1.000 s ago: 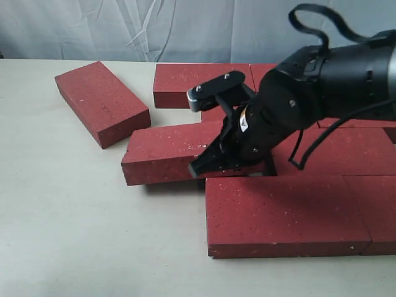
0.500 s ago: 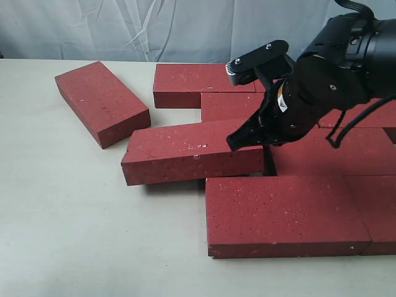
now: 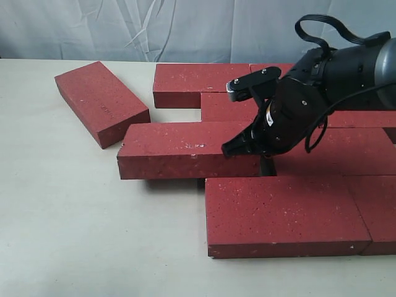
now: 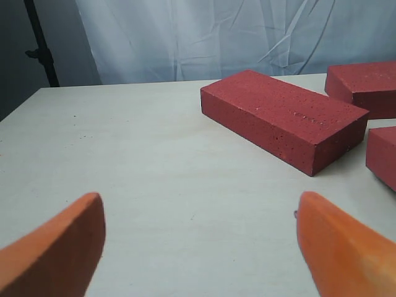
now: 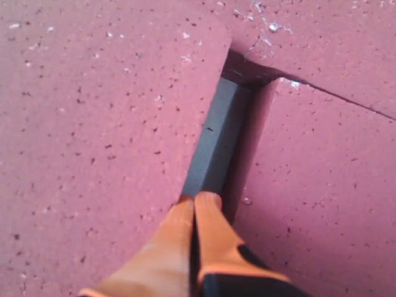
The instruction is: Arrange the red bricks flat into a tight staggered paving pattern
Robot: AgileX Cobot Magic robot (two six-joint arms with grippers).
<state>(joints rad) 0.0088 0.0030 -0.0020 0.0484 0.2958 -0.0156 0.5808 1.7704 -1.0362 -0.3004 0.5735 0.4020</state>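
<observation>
Pointing down, right gripper (image 5: 195,203) between red bricks (image 3: 281,210).

Reads as a lab test bench, a staged recording set. I work over a plain pale tabletop (image 3: 74,235). Wrinkled white cloth backdrop (image 3: 124,28) hangs behind it. Black stand pole (image 4: 40,43) at one side. The red bricks (image 3: 102,102) lie on furniture, indoors.

Loose brick (image 3: 102,102) far left on table (image 3: 68,235), skewed, near end almost touching middle brick. Back-row brick (image 3: 201,83) behind middle brick (image 3: 179,148). Middle one pokes out left past front brick (image 3: 284,213). Right gripper (image 5: 195,204) tips at gap off middle brick's right end.
</observation>
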